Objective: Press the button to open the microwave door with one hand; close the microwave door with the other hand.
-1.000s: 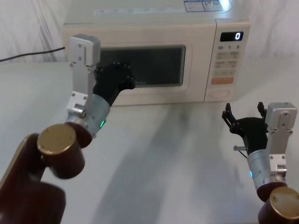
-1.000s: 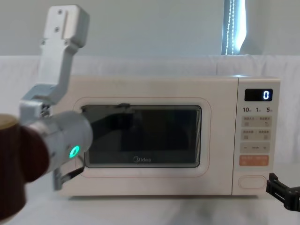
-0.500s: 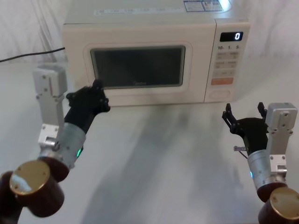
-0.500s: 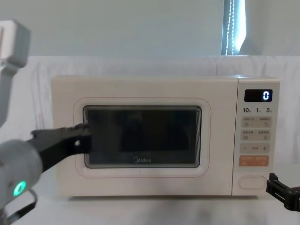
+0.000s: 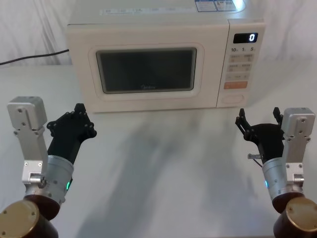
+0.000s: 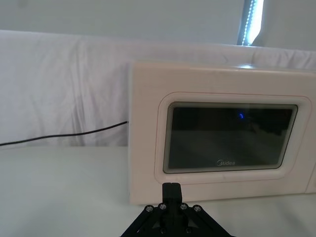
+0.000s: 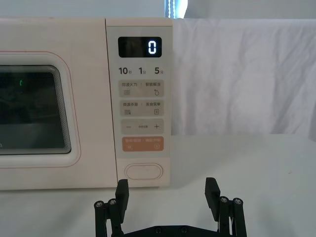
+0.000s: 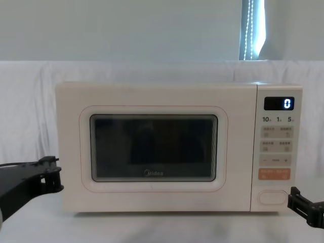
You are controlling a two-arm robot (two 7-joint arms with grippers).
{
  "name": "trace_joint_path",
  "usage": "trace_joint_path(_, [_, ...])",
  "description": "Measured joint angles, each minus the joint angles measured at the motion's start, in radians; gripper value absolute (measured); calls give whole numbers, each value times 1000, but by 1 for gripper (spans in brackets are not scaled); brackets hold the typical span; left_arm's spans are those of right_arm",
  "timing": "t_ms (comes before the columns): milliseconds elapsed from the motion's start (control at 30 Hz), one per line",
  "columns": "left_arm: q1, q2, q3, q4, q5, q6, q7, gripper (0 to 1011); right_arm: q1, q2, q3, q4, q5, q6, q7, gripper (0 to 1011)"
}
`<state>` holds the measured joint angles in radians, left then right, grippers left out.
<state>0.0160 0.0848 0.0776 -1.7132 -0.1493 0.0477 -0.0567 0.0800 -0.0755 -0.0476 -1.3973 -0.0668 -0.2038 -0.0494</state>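
Toward the surface's [image 5: 163, 163] near left edge the left pincer [image 5: 79, 119] now sits, well back from the microwave door [image 5: 146, 72] it was up against a second ago (half a second ago it was still just in front of the door, at the window's left edge); its fingers look pressed together; the right pincer [image 5: 258, 122] has not moved, spread wide near the right edge, low in front of the button [image 7: 143, 171]; the door is shut flush, cream with a dark window and grey logo, at the surface's far edge; the button lies under the orange key [image 7: 143, 144]; the display [image 7: 139, 47] reads 0; white cloth [image 8: 30, 111] hangs behind, a black cable [image 6: 61, 136] trailing left.
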Motion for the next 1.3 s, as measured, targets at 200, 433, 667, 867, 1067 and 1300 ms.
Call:
trace_joint_path(200, [1, -19, -2, 4, 13, -3, 10, 0, 0, 0, 0, 0, 0, 0, 0, 1002])
trace_joint_path(433, [-25, -47, 0, 32, 35, -4, 26, 0, 0, 0, 0, 0, 0, 0, 0, 1002])
trace_joint_path(667, [-39, -70, 1, 61, 49, 1, 36, 0, 0, 0, 0, 0, 0, 0, 0, 1002])
trace_joint_path(867, [-40, -79, -2, 77, 56, 2, 36, 0, 0, 0, 0, 0, 0, 0, 0, 1002])
trace_joint_path(1067, [-33, -85, -9, 82, 60, -6, 35, 0, 0, 0, 0, 0, 0, 0, 0, 1002])
trace_joint_path(1300, [-28, -87, -12, 83, 69, -19, 38, 0, 0, 0, 0, 0, 0, 0, 0, 1002])
